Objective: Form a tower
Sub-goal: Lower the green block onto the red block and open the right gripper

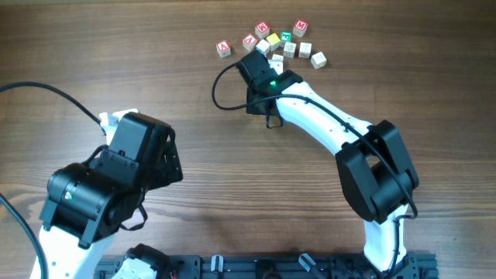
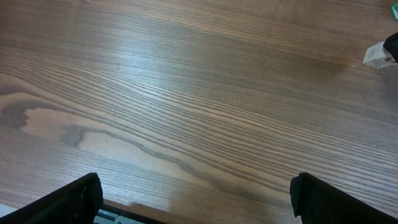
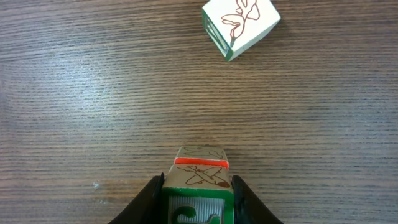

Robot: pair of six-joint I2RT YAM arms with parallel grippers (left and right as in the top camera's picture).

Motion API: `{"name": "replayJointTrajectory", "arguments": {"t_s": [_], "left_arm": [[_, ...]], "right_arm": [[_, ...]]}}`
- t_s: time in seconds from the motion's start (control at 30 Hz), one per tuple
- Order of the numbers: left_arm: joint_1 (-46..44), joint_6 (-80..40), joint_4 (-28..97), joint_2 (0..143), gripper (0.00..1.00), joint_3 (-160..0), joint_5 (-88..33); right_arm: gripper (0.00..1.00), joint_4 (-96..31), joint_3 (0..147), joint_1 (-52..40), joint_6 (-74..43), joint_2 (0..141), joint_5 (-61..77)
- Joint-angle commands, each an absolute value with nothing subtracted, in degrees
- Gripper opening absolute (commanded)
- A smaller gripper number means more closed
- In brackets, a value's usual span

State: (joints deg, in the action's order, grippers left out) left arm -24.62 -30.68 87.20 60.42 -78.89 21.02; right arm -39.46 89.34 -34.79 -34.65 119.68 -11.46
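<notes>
Tower [image 3: 200,171] stands between right gripper [image 3: 198,186] jaws, both touching its sides.

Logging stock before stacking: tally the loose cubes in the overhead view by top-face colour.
Red-topped cubes: 4
Pale-topped cubes: 5
Yellow-topped cube: 1
Green-topped cube: 1
Total: 11 loose in the overhead view; the green-marked cube in the right gripper is left out.
</notes>
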Motion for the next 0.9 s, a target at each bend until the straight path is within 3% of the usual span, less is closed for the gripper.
{"name": "replayJointTrajectory", "arguments": {"t_s": [0.0, 0.87], "left_arm": [[-24.47, -30.41, 87.09, 60.16, 1.0, -78.87, 21.5], [-24.47, -30.41, 87.09, 60.16, 1.0, -78.87, 21.5]], "right_arm": [[0.28, -38.59, 88.73, -34.81, -35.14, 119.68, -13.37], [0.28, -39.03, 88.75, -34.81, -35.09, 119.68, -13.52]]}}
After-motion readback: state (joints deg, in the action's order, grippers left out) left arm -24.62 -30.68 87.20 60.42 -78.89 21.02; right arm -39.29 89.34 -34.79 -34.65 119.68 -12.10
